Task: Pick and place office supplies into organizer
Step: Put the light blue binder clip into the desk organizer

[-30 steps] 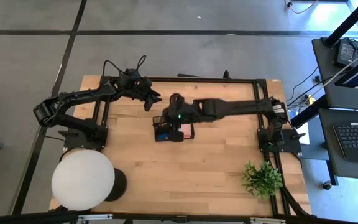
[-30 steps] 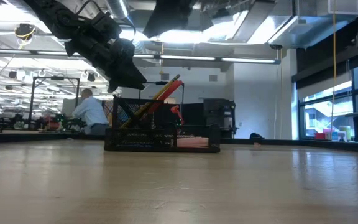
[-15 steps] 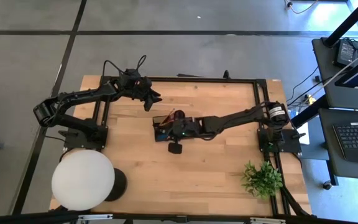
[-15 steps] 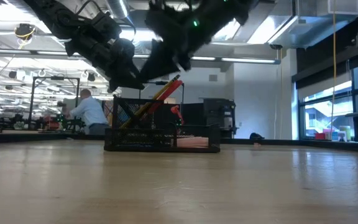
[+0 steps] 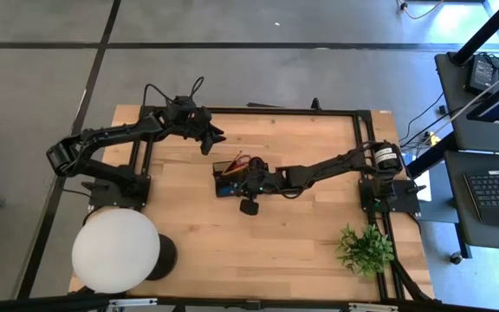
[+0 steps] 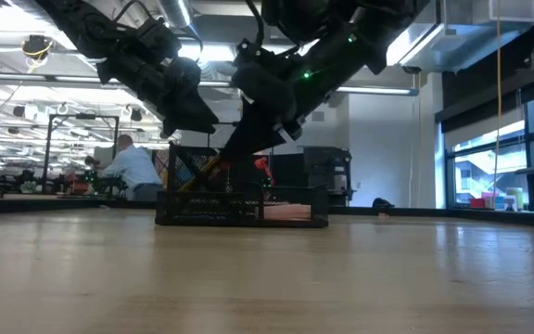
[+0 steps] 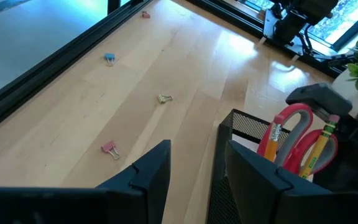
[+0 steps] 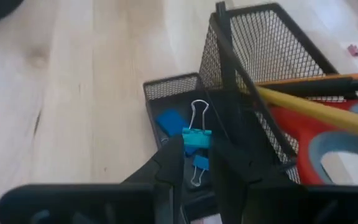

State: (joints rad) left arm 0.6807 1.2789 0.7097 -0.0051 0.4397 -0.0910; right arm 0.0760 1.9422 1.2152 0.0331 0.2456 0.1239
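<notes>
Right gripper [image 8: 197, 163] pinched a blue binder clip [image 8: 196, 138] over the small front compartment of the black mesh organizer [image 5: 230, 179], mid-worktop. Scissors [image 7: 289, 134] and pencils [image 7: 321, 144] stood inside. Left gripper [image 7: 194, 163] spread, seemingly empty, near the far edge.

lamp [image 5: 115, 250]: white, table's near-left corner | plant [image 5: 365, 248]: green, near-right | person [image 6: 134, 167]: background

The right end effector [image 8: 196, 163] pinches a blue binder clip [image 8: 196, 138] above the black mesh organizer [image 8: 229, 93] holding pencils [image 8: 303, 102] and red scissors [image 8: 328, 134].
</notes>
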